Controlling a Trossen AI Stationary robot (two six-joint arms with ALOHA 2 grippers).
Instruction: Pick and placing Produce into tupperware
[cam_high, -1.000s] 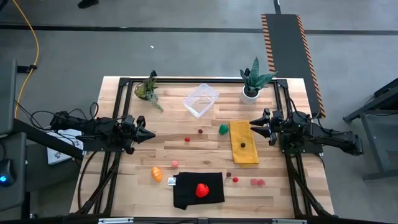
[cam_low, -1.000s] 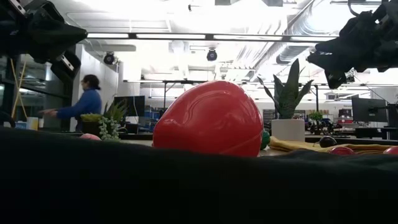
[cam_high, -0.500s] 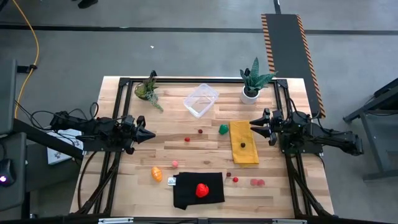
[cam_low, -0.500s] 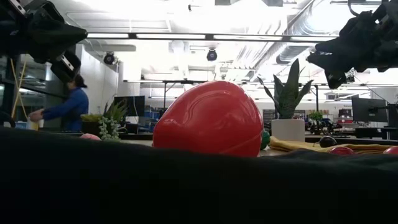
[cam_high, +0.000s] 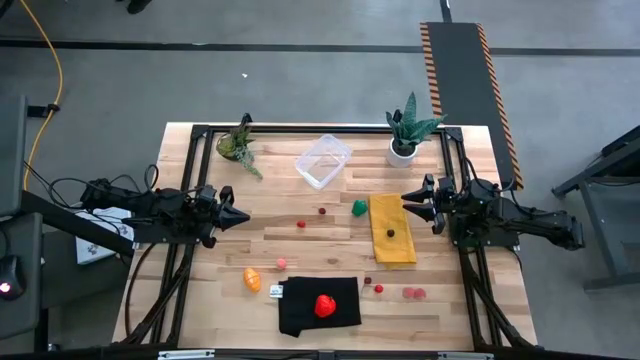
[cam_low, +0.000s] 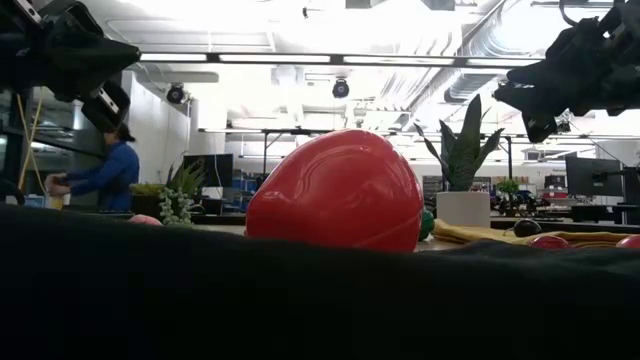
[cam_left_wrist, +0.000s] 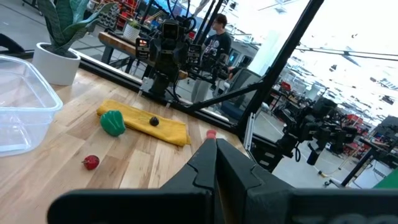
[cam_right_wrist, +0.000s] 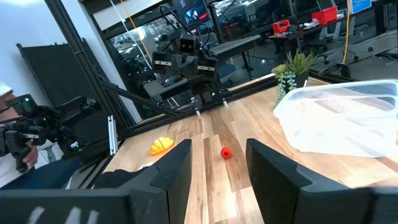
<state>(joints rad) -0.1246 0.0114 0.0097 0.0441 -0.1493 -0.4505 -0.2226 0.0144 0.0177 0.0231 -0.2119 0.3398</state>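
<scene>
The clear tupperware (cam_high: 323, 160) stands on its base at the table's far middle. Produce lies scattered: a red strawberry (cam_high: 324, 305) on a black cloth (cam_high: 300, 312), an orange piece (cam_high: 252, 279), a green piece (cam_high: 359, 208), a dark berry (cam_high: 391, 232) on a yellow cloth (cam_high: 392, 240), and small red and pink berries (cam_high: 322, 211) on the bare wood. My left gripper (cam_high: 240, 216) is shut at the table's left side, held level above the wood. My right gripper (cam_high: 405, 203) is open at the right side, near the yellow cloth's far end. Neither holds anything.
A potted plant (cam_high: 238, 145) stands at the far left, and a plant in a white pot (cam_high: 404, 148) stands at the far right beside the tupperware. Black frame rails (cam_high: 300, 128) run along the table's edges. A person (cam_low: 105, 175) stands in the room beyond the table.
</scene>
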